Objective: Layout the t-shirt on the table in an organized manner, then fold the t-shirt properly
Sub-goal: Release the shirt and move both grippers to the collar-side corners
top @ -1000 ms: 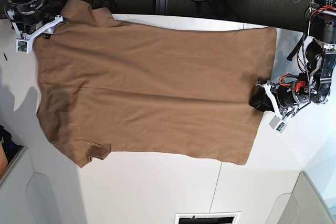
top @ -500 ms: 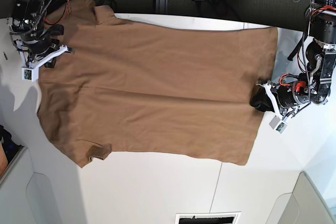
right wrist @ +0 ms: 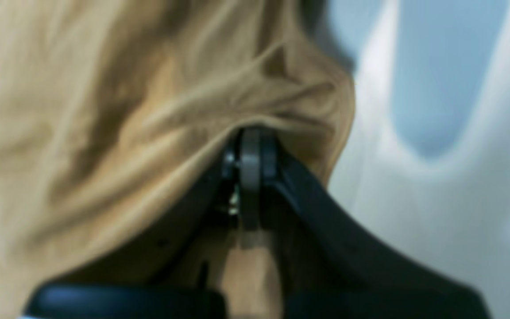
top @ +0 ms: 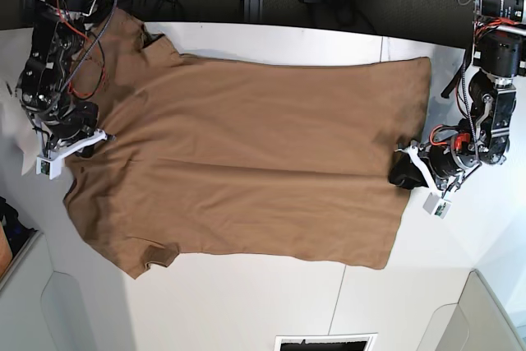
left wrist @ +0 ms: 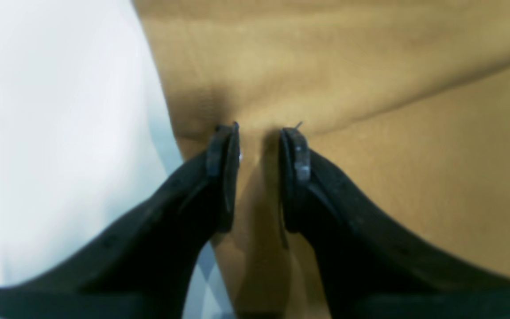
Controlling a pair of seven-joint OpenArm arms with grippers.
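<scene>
Tan-brown soft cotton t-shirt (top: 246, 154) lies spread flat across the white matte table (top: 246, 302). Right gripper (right wrist: 250, 146) is clamped together on a bunched fold at the collar-end edge; left gripper (left wrist: 259, 137) straddles a ridge of cloth at the hem edge. Best to tension both ends evenly and low, smoothing wrinkles. Fabric is thin, limp, easily puckered.

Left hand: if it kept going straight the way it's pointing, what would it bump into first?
Probably the t-shirt. The left hand already straddles a raised fold at the hem, and only more brown cloth lies ahead, though depth is unclear.
</scene>
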